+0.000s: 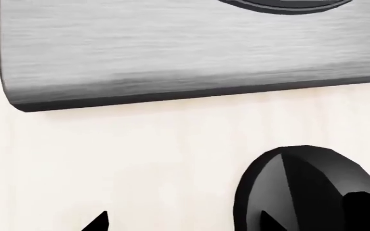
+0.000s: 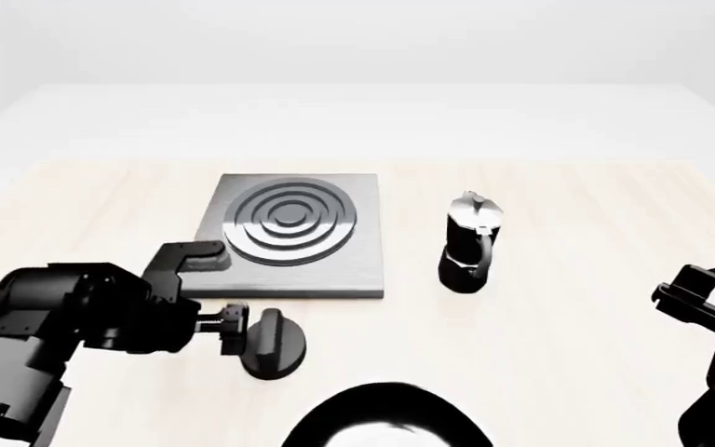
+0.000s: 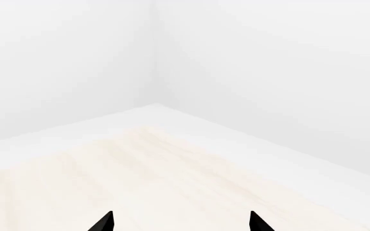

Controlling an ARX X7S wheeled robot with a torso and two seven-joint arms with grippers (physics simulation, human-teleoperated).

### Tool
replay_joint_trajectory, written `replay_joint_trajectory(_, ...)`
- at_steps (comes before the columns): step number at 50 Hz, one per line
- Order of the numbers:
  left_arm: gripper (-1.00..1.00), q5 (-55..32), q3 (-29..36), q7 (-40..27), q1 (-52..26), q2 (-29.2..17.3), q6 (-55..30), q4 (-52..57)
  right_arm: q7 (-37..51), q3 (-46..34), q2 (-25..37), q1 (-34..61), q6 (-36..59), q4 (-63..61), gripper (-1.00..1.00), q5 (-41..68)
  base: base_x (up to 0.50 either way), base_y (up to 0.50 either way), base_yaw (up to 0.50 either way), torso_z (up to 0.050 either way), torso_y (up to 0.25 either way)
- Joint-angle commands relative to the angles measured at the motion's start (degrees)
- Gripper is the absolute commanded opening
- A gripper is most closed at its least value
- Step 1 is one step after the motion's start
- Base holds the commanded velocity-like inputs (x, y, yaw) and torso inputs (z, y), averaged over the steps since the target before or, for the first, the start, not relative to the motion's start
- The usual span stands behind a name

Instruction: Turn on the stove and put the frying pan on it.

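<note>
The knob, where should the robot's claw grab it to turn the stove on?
Probably by the raised ridge across the knob, one finger on each flat side, coming from the robot's left where the left claw is beside it. The round base offers little to pinch.

Frying pan (image 2: pixel 383 419): you see only its far rim and some shiny inside at the bottom edge of the head view; the handle is out of frame.
Stove (image 1: pixel 191 53): the left wrist view's top and right edges cut it, leaving you a sliver of burner.
Knob (image 1: pixel 307 190): cropped at lower right.
Right gripper (image 3: pixel 179 222): you get two fingertips only at the bottom edge.
</note>
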Motion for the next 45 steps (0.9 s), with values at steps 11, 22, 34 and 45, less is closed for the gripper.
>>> replay_joint_trajectory(11,1.00,-4.65,-3.09,-10.55,2.00,-3.99,-12.95,15.16,0.25,-0.36,0.10,-0.07,-0.46,0.49,1.00,0.30,0.00,0.00,0.00,0.000,0.000)
replay_joint_trajectory(22,1.00,-4.45,-0.89,-7.27,1.29,-2.17,-11.05,15.59,0.41,-0.19,0.23,-0.33,-0.31,0.15,1.00,0.60,0.00,0.00,0.00,0.000,0.000)
replay_joint_trajectory(34,1.00,-4.20,1.25,-4.12,0.10,0.07,-9.51,15.55,0.54,-0.01,0.33,-0.59,-0.53,0.33,1.00,0.87,0.00,0.00,0.00,0.000,0.000)
replay_joint_trajectory(45,1.00,-4.27,3.38,-1.20,-1.01,1.22,-9.27,15.96,0.73,0.07,0.54,-0.42,-0.33,0.19,1.00,1.14,0.00,0.00,0.00,0.000,0.000)
